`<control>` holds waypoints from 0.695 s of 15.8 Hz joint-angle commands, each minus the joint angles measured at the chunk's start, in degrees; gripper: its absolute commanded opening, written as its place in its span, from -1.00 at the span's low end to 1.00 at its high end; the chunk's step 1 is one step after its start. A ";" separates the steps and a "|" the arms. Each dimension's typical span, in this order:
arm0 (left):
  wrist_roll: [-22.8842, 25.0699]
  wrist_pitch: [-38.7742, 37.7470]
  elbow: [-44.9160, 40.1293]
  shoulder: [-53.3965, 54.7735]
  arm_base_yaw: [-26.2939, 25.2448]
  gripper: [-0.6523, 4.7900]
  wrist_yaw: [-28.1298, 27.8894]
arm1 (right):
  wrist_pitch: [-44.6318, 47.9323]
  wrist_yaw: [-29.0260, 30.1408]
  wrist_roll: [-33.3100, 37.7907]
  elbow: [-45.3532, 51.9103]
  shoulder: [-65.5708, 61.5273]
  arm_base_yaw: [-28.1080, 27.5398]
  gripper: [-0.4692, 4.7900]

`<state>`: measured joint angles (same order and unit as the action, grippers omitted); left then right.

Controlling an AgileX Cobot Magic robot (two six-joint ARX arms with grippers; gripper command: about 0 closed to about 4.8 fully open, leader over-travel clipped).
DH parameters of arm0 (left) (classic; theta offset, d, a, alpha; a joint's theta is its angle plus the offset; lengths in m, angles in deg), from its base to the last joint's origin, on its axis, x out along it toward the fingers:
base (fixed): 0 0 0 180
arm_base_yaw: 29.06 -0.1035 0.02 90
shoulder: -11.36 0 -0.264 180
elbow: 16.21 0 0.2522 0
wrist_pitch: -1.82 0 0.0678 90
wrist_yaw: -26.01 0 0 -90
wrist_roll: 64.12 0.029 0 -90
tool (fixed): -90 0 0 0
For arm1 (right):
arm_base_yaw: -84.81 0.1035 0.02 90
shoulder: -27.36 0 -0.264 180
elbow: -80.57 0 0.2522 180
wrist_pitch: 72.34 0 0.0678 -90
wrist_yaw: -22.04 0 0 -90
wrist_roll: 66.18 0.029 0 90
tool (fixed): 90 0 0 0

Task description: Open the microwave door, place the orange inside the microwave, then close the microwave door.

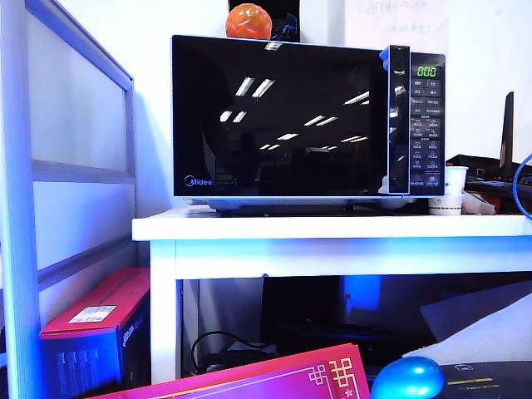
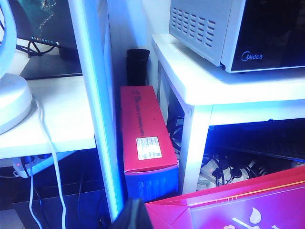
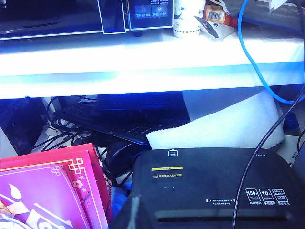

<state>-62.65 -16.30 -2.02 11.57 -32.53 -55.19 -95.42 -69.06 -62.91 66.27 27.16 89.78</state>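
Both grippers, left (image 2: 131, 214) and right (image 3: 131, 214), sit low and squeezed shut, holding nothing. The small round orange (image 1: 248, 22) rests on top of the big black microwave (image 1: 307, 116). It could roll off if the shiny black glass door (image 1: 278, 116) gets yanked.

Microwave (image 2: 228, 33) on white table (image 2: 228, 90); red box (image 2: 145, 129) below, beside table leg.

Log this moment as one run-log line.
microwave door: closed | orange: on top of microwave | left gripper: shut, low, empty | right gripper: shut, low, empty
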 commanded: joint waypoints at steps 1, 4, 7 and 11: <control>-0.02 0.59 -0.04 -0.20 0.09 -0.77 0.42 | -0.44 -0.26 0.15 0.44 0.09 0.00 -0.82; -0.90 -1.66 -0.04 -0.20 0.09 -0.77 0.37 | -0.39 -0.24 0.15 0.44 0.09 0.02 -0.82; -1.55 -5.35 -0.04 0.42 0.11 -0.77 0.02 | -0.48 -0.13 0.15 0.44 0.09 0.04 -0.82; -13.00 3.76 0.24 0.39 0.11 -0.77 0.02 | 5.03 -0.09 2.19 0.42 0.09 0.04 -0.82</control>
<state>-70.32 -18.90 -2.00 11.92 -32.46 -55.22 -95.07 -69.23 -62.56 66.27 27.16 89.80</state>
